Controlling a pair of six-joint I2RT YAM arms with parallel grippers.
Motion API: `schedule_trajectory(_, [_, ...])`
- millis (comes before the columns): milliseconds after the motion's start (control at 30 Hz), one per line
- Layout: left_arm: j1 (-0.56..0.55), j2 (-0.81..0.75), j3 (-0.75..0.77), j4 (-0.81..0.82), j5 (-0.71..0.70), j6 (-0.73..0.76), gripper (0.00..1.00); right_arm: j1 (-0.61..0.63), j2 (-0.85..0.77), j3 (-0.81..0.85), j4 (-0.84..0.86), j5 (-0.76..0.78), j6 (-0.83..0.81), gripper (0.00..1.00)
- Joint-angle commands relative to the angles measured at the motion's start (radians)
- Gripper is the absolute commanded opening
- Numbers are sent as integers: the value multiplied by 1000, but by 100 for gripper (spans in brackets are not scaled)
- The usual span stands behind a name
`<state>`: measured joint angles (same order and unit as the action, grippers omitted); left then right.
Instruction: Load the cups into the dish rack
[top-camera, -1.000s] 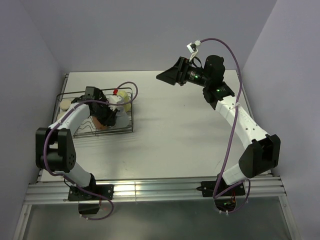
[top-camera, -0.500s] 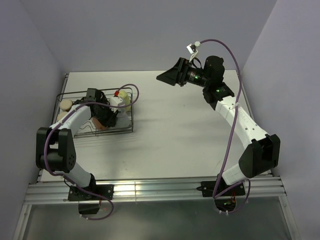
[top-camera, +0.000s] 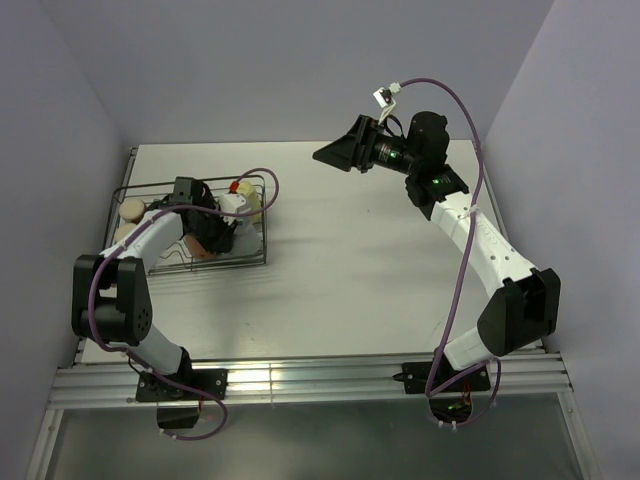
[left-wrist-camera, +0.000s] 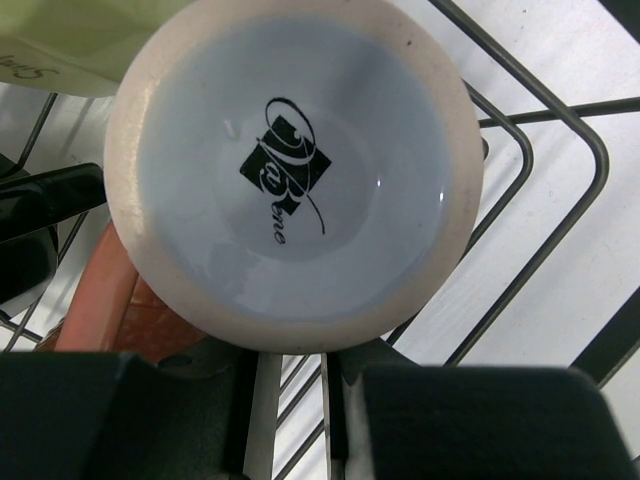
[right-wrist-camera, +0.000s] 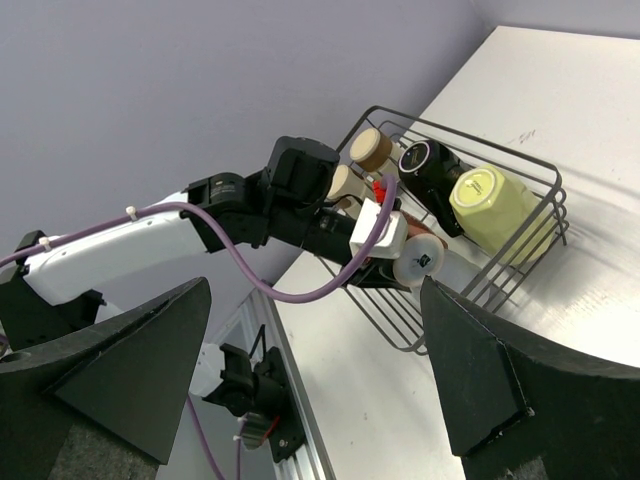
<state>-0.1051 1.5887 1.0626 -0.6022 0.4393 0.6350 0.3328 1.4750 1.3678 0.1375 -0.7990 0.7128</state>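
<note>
Though grip half-hidden, L claw (left-wrist-camera: 290, 400) prob. clenched on white cup (left-wrist-camera: 290, 170); R claw (right-wrist-camera: 315, 285) agape.

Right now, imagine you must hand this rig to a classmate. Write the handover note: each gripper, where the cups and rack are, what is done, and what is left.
Left gripper: low inside the dish rack, jaws close together right by an upturned cup with a printed base. I cannot tell if it grips anything.
Right gripper: open, empty, raised well away from the rack.
Done: the pale yellow cup, black cup and two tan-bottomed cups also sit in the rack. Every cup I can see is inside it.
Left: confirm the left gripper is free, withdraw it, and check under the arm.
</note>
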Motion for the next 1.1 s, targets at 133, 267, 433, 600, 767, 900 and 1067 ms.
schedule_trajectory(133, [-5,-32,-6,61,29,3,25,-9,-28,4,22,-5,-3,93])
schedule_trajectory(267, [-8,-22,-4,59,27,2,27,-9,-27,7,22,-3,-1,93])
schedule_trajectory(433, [-11,-21,-6,64,27,-1,36,-9,-24,13,17,-6,-6,93])
schedule_trajectory(600, [-15,-32,0,55,21,-3,41,-9,-27,11,16,-3,-7,93])
schedule_trajectory(767, [-15,-68,20,27,12,-1,42,-9,-31,13,10,-3,-16,93])
schedule_trajectory(900, [-18,-108,42,-10,13,-9,41,-9,-36,13,1,-5,-27,93])
schedule_trajectory(1067, [-22,-182,62,-56,0,-24,41,-11,-44,11,-10,-3,-45,93])
